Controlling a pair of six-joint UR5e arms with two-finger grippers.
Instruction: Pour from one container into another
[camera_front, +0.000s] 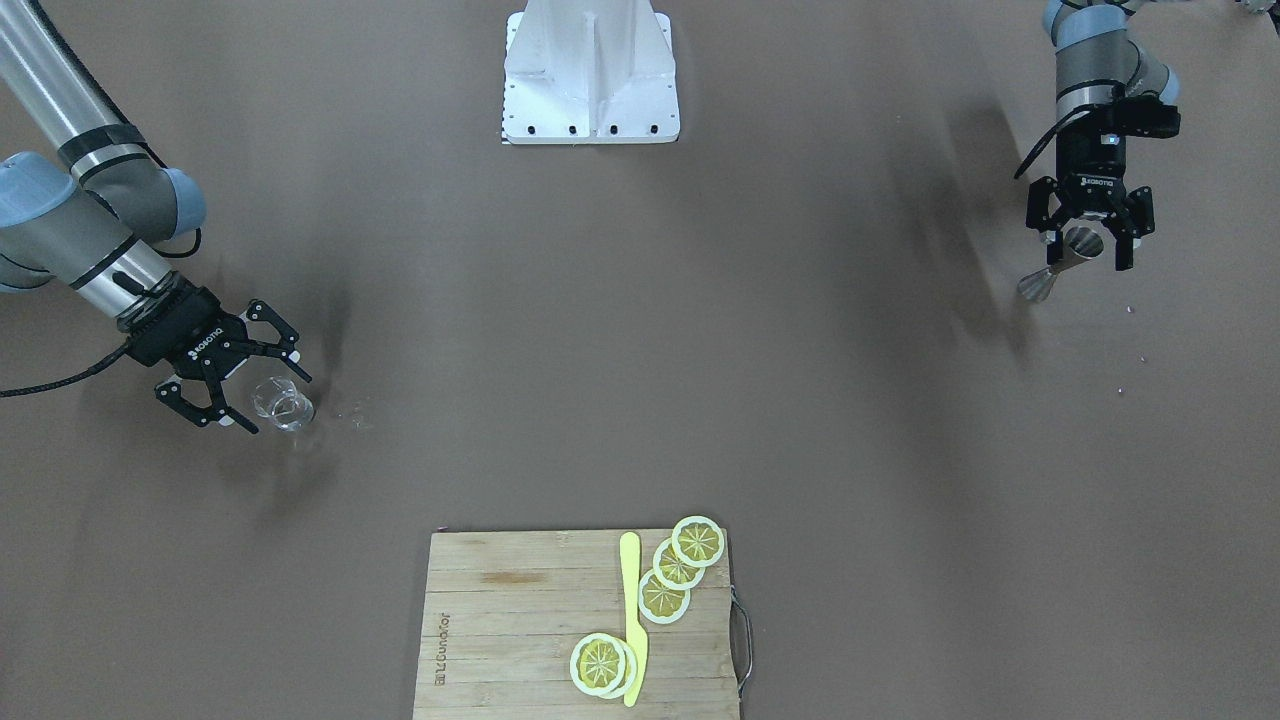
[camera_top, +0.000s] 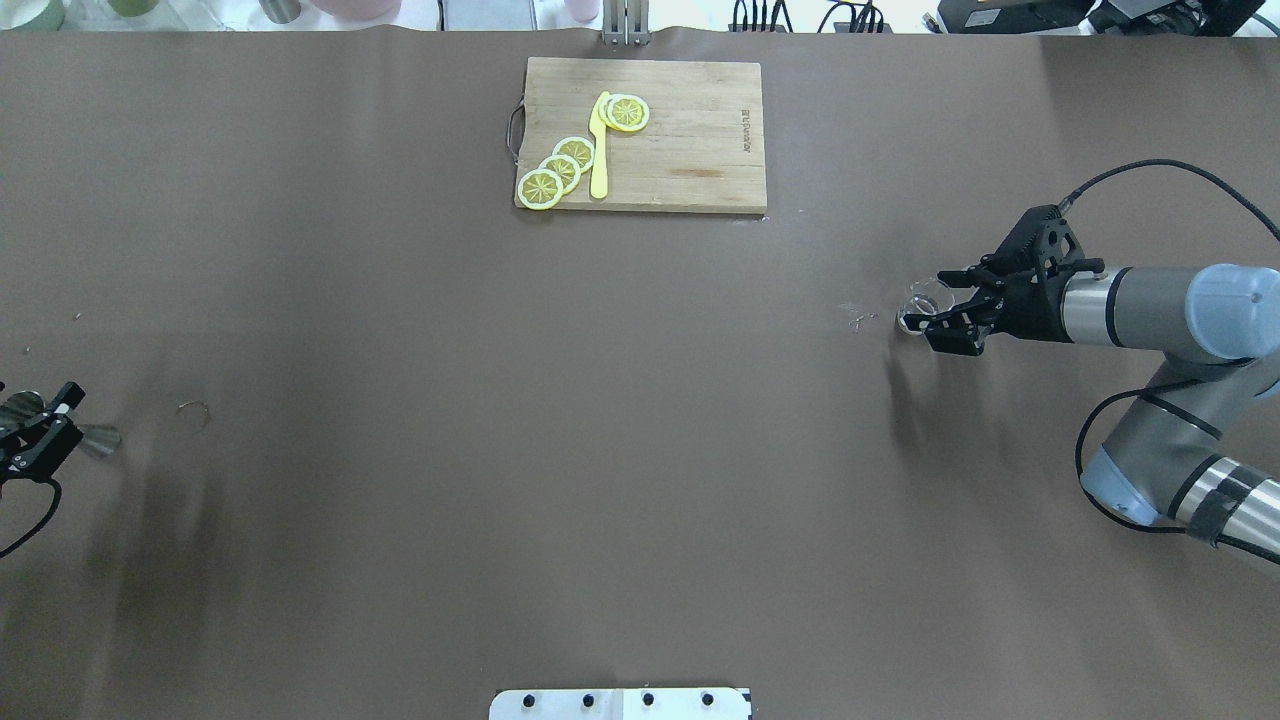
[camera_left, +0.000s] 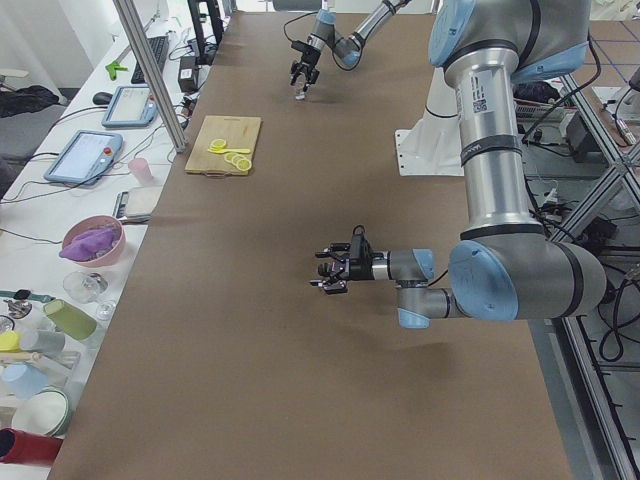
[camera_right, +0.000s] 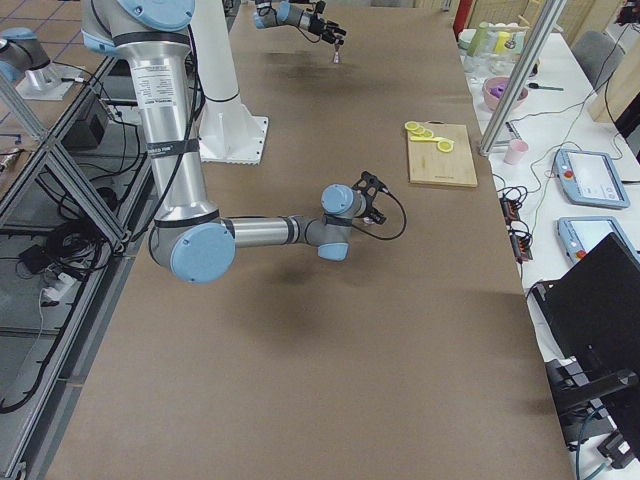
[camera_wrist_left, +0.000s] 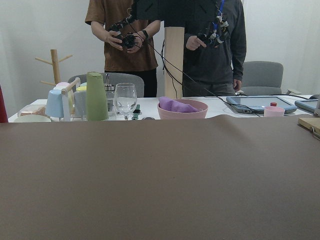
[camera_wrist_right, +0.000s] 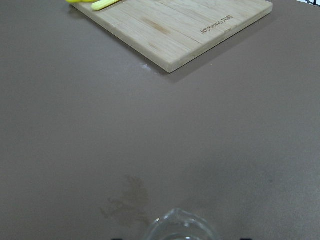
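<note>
The steel jigger (camera_front: 1062, 264) stands upright on the brown table far out on my left side. My left gripper (camera_front: 1085, 250) lies level above the table, open, its fingers on either side of the jigger's upper cone without closing on it. The left wrist view shows neither the jigger nor the fingers. The clear glass cup (camera_front: 285, 408) stands on the table on my right side. My right gripper (camera_front: 272, 400) is open and low, with the cup at its fingertips, partly between them. In the right wrist view only the cup's rim (camera_wrist_right: 177, 227) shows at the bottom edge.
A wooden cutting board (camera_front: 500, 620) with several lemon slices (camera_front: 665, 595) and a yellow knife (camera_front: 631, 620) lies at the table's far middle edge. The white robot base (camera_front: 590, 90) stands opposite it. A faint stain (camera_front: 352, 415) marks the table beside the cup.
</note>
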